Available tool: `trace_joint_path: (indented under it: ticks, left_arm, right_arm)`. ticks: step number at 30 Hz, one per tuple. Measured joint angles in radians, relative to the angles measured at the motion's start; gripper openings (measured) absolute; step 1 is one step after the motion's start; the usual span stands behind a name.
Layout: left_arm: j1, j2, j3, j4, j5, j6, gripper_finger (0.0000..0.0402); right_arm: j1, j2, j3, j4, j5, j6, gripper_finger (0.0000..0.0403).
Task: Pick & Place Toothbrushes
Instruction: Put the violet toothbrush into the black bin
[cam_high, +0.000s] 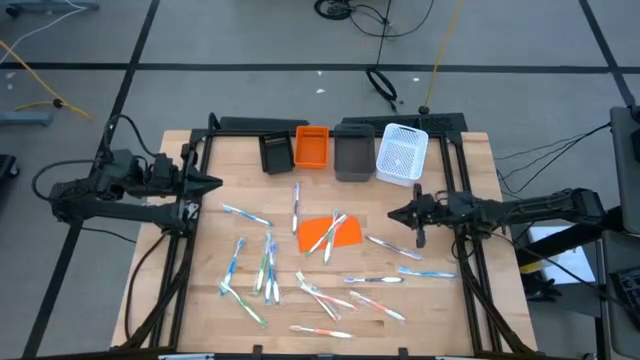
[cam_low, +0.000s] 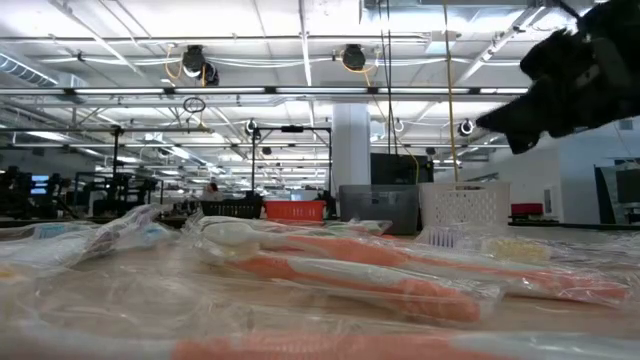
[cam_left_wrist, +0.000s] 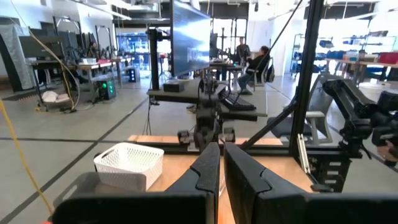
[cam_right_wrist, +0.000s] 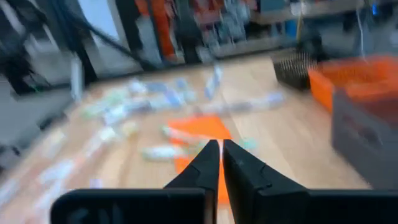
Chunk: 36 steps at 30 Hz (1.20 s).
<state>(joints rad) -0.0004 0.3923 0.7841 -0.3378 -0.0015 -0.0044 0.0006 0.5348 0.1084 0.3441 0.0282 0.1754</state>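
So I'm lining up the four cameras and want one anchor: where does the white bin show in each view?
High view: the white bin sits at the table's far edge, rightmost in the bin row.
Low view: right of centre, in the background.
Left wrist view: lower left, beyond the fingers.
Right wrist view: not in it.
Shared landmark: the grey bin directly beside it.

Grey floor crossed by dark seam lines, with a yellow cable and black cables trailing beyond the tabletop's far edge. White ceiling with pipes, rails and round hanging lamps. White column at centre. Seated people at distant desks.
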Motion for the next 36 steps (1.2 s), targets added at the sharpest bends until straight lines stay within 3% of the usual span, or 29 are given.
trace_joint_path:
  ticks: [8,14,25,36]
  left_arm:
    - [0.0,0.0,0.0,0.001,0.0,0.0,0.0026]
    - [0.0,0.0,0.0,0.006,0.0,-0.003,0.0026]
    - [0.0,0.002,0.0,0.006,0.0,0.024,0.0026]
    - [-0.001,0.079,0.0,0.006,-0.001,0.029,0.0026]
  right_arm:
    - [0.001,0.155,0.129,-0.206,0.001,0.069,0.0088]
    - [0.002,0.29,0.163,-0.24,-0.032,0.135,0.0123]
    - [0.097,0.468,0.166,-0.149,-0.054,0.256,0.0126]
    - [0.139,0.592,0.166,-0.124,-0.049,0.314,0.0125]
